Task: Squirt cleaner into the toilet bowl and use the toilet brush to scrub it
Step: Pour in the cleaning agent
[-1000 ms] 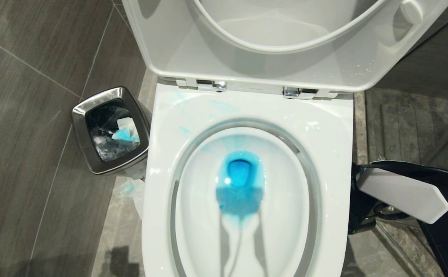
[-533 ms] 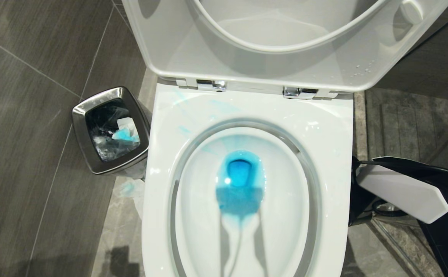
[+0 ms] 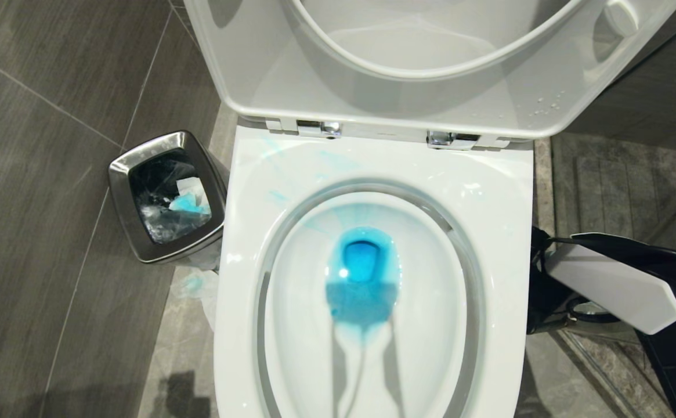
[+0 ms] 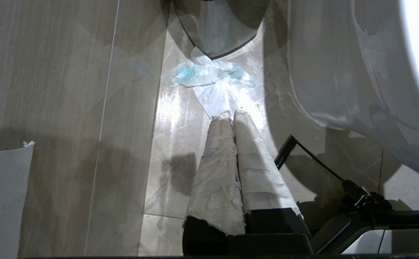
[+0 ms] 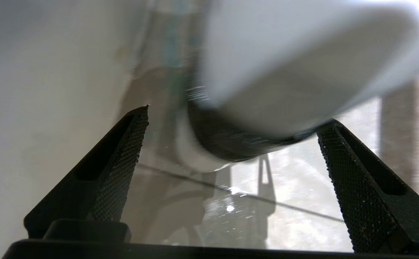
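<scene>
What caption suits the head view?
Toilet bowl with lid up, blue cleaner in the water, steel bin beside it.

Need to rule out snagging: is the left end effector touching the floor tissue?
Cannot tell. Left wrist view: left end effector tips overlap the tissue edge; height above it unclear.

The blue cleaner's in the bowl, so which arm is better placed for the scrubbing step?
Probably the right. The right gripper is open beside the large white ceramic toilet bowl; the left gripper is shut, low over the floor. No brush shows clearly.
</scene>
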